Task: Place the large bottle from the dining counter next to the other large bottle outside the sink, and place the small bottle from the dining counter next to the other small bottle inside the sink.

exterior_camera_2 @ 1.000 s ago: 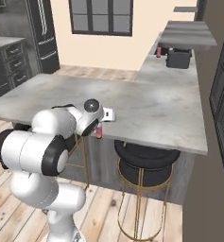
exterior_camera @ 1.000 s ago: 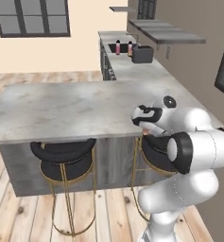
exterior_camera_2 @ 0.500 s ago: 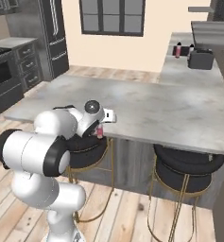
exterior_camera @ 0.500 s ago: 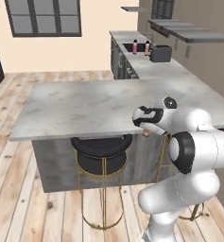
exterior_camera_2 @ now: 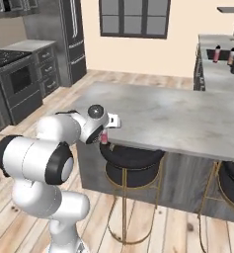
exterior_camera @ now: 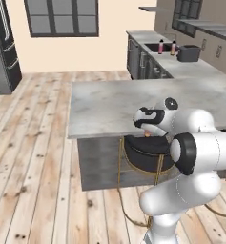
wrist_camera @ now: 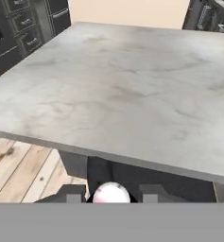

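Stools (exterior_camera: 145, 151) tuck under the grey table (exterior_camera: 114, 102), where the end effector (exterior_camera_2: 104, 134) hangs off the near edge, clamped on one pink bottle (exterior_camera_2: 104, 139) held upright. Far right and well beyond, two more bottles (exterior_camera: 167, 47) stand by the sink (exterior_camera: 155, 46), the likely drop-off.

base views: rear flanks, share dining counter (exterior_camera: 114, 102) | hand: close, forward

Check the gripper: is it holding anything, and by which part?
Yes. The gripper is shut on a small pink bottle with a white cap, clamped near its capped top; the bottle body hangs below the fingers, in front of the grey marble dining counter.
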Available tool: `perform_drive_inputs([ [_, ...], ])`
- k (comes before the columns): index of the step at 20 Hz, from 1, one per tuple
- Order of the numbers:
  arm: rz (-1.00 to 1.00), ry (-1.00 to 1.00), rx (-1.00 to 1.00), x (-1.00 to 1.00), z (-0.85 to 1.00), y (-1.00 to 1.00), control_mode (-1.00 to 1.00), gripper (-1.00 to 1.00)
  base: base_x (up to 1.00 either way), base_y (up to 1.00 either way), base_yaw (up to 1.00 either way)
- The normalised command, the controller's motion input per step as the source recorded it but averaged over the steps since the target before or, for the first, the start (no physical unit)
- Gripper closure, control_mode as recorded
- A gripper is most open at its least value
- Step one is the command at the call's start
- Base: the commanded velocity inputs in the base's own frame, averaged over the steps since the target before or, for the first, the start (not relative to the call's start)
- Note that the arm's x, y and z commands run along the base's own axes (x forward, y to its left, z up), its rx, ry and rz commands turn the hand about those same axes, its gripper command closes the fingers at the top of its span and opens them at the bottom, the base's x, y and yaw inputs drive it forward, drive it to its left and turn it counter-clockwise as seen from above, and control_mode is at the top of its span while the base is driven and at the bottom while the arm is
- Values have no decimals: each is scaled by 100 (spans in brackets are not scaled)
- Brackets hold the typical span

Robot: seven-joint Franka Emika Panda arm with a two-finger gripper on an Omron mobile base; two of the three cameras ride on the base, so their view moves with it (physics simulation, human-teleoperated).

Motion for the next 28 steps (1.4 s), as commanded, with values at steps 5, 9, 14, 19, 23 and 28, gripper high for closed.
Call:
perform_drive_inputs([
  [5,0,0,0,0,0,0,100,100,18,100,0],
  [9,0,0,0,0,0,0,100,100,21,97,0],
  [14,0,0,0,0,0,0,100,100,43,92,0],
  [19,0,0,0,0,0,0,100,100,52,87,0],
  [23,0,0,0,0,0,0,100,100,70,70,0],
  [28,0,0,0,0,0,0,100,100,86,51,-1],
])
